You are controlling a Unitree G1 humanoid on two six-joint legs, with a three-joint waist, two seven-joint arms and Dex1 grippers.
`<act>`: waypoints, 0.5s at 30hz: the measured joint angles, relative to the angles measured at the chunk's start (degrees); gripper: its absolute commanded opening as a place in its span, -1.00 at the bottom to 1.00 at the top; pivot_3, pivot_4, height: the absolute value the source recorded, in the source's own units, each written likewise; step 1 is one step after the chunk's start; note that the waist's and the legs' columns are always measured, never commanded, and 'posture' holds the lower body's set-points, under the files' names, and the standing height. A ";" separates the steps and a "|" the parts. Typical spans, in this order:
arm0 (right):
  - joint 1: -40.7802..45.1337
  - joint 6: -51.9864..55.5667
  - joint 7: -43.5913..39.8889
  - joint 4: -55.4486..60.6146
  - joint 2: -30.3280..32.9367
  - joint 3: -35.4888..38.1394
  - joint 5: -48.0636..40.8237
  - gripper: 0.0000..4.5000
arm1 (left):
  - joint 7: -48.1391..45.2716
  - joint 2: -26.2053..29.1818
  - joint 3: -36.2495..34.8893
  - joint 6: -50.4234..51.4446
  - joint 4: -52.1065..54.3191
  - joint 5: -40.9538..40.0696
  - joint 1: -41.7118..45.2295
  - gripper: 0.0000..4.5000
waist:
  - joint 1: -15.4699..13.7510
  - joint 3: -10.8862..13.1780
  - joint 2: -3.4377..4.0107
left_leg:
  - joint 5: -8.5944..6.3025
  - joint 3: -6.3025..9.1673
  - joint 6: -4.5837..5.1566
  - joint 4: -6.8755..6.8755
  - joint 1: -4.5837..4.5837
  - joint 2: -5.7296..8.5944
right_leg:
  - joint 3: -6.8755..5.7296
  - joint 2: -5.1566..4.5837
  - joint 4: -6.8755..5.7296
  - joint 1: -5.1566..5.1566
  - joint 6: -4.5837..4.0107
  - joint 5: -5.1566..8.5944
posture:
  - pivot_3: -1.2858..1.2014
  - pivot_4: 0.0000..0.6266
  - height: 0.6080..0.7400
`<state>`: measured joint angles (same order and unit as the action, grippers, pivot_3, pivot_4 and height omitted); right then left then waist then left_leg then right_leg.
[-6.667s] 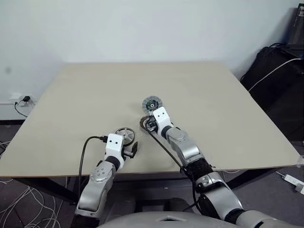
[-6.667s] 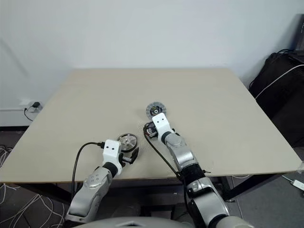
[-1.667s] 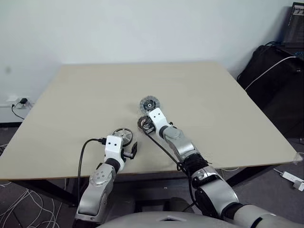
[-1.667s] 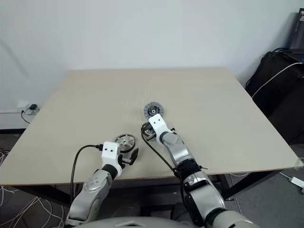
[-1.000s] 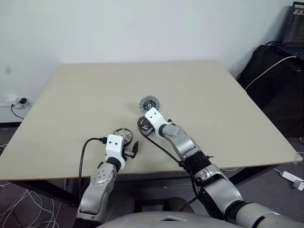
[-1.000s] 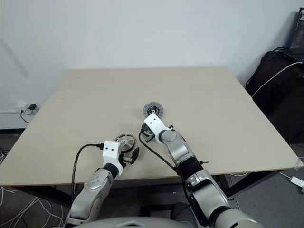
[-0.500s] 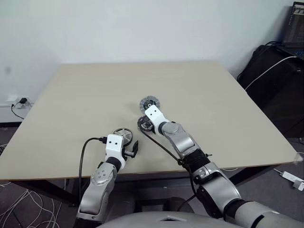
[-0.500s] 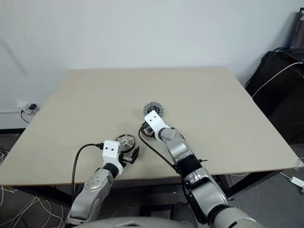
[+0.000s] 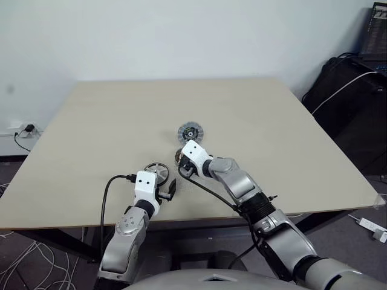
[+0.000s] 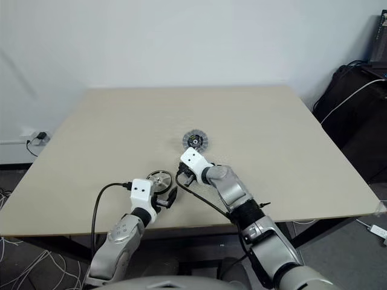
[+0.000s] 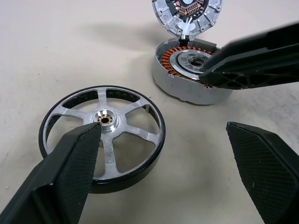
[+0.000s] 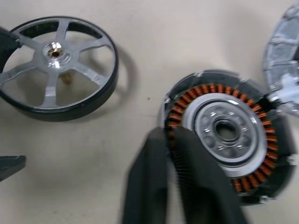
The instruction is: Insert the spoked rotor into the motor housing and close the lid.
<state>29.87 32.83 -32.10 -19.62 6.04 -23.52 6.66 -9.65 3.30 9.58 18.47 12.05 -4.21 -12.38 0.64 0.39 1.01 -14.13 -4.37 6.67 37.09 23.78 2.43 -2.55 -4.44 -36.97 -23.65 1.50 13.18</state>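
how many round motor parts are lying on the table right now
3. The spoked rotor lies between the open left gripper's fingers. The motor housing sits beyond it, under the shut right gripper. The lid lies just past the housing, touching it.

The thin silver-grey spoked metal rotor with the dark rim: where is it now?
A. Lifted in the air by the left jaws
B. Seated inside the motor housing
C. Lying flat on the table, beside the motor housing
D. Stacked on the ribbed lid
C: the thin silver-grey spoked metal rotor lies flat on the beige table, apart from the round motor housing with copper windings, whose centre is uncovered.
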 measured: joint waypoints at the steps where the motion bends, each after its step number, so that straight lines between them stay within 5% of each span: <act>1: 0.00 0.01 0.00 -0.23 -0.05 -0.24 0.00 -0.99 | 0.01 -0.01 0.00 0.00 0.00 0.00 0.00 1.00 | 0.00 0.00 0.00 | 0.00 0.00 0.00 0.00 0.00 0.00 | 0.00 0.00 0.00 0.00 0.00 0.00 | 0.03 -1.00 1.00; 11: 0.00 0.00 -0.46 -1.69 -0.11 -1.33 0.06 -0.99 | 0.36 -0.43 -0.05 -0.06 -0.01 0.01 -0.24 1.00 | 0.00 0.00 -0.03 | 0.00 0.00 0.00 0.00 0.00 0.00 | -0.01 0.00 0.00 0.00 0.01 0.00 | 0.03 -1.00 1.00; 15: 0.00 -0.27 -0.50 -2.17 -0.12 -1.33 -0.09 -0.58 | 0.51 -0.46 -0.08 -0.12 -0.01 0.01 -0.24 1.00 | 0.00 0.00 -0.03 | 0.00 0.00 0.00 0.00 0.01 0.00 | -0.01 0.00 0.00 0.00 0.01 -0.01 | 0.03 -1.00 1.00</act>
<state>29.87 32.56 -32.61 -21.79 5.92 -24.84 6.58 -9.15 2.84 9.50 18.35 12.04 -4.20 -12.62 0.64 0.40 0.98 -14.13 -4.37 6.67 37.09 23.79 2.44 -2.55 -4.45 -36.97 -23.65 1.50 13.18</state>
